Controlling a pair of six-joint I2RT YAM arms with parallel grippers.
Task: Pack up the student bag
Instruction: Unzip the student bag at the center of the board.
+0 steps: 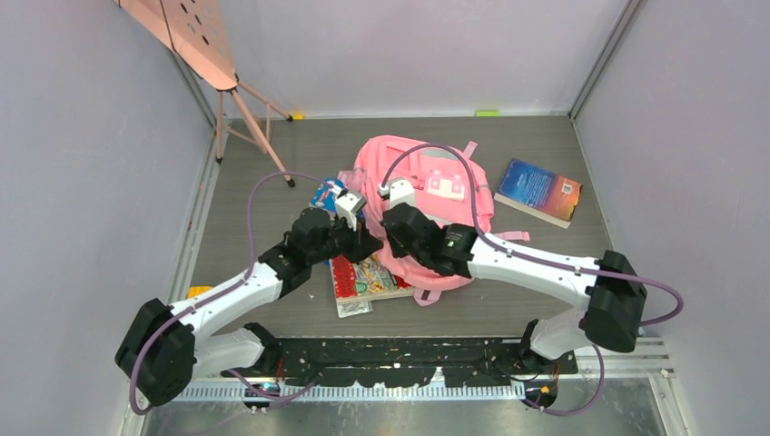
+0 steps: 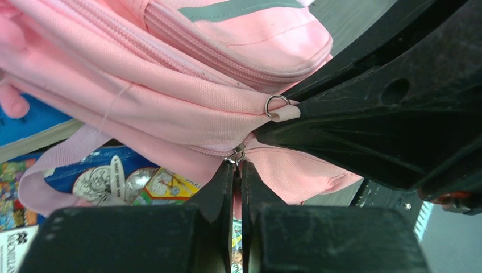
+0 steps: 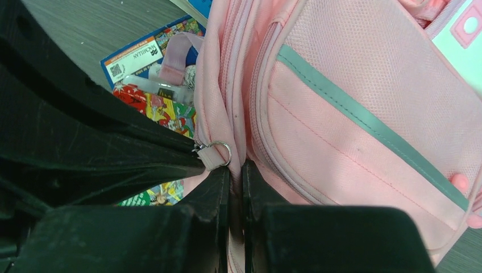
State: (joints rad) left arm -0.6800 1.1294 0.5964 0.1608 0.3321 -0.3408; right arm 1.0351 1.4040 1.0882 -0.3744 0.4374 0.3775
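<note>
The student bag (image 1: pixel 438 202) is a soft pink backpack lying mid-table with its grey trim (image 3: pixel 364 116) showing. My left gripper (image 2: pixel 239 166) is shut on the metal zipper pull (image 2: pixel 236 153) at the bag's near-left edge. My right gripper (image 3: pixel 236 168) is shut on a fold of the bag's pink fabric, right beside a small tab with a metal ring (image 3: pixel 219 153). The two grippers meet tip to tip at that edge. Each appears as a black mass in the other's wrist view.
Colourful books (image 1: pixel 368 277) lie partly under the bag's near-left side, and a blue one (image 1: pixel 325 193) pokes out at its left. A blue book (image 1: pixel 540 189) lies to the bag's right. A pink stand on legs (image 1: pixel 259 127) is at the back left. Walls close three sides.
</note>
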